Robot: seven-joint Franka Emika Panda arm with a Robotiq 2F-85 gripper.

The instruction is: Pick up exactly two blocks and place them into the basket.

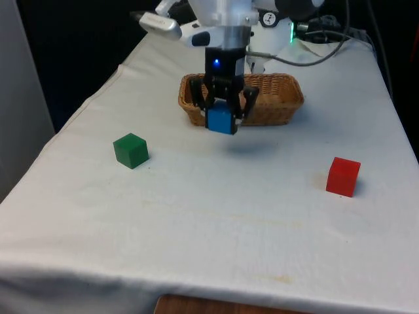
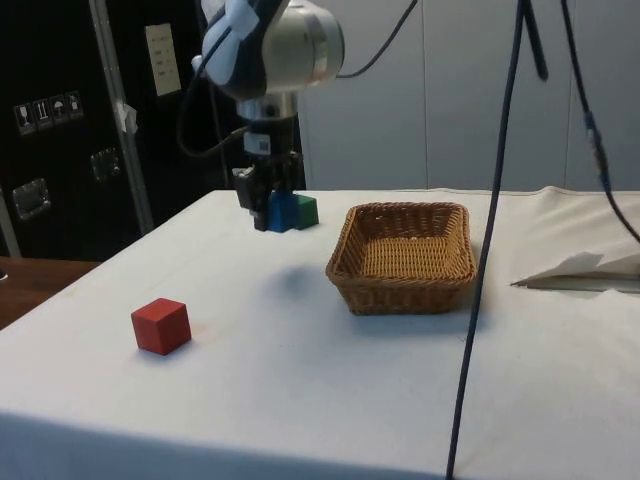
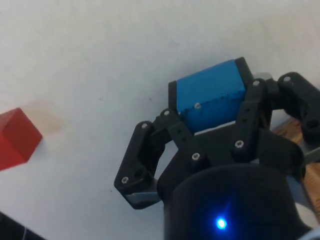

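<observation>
a white cloth (image 1: 216, 222) is spread over the table, and a strip of brown wood (image 1: 216, 306) is seen below its near edge in the front view. black curtains (image 1: 72, 46) are hung behind the table there. in the side view dark cabinets (image 2: 60, 120) with small labels are seen beside a pale grey wall (image 2: 450, 90), and black cables (image 2: 500, 200) are hung down in front.

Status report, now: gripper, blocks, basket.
Gripper shut on blue block, lifted off the cloth, just short of basket. Basket looks empty. Green block and red block on cloth. Path clear.
</observation>
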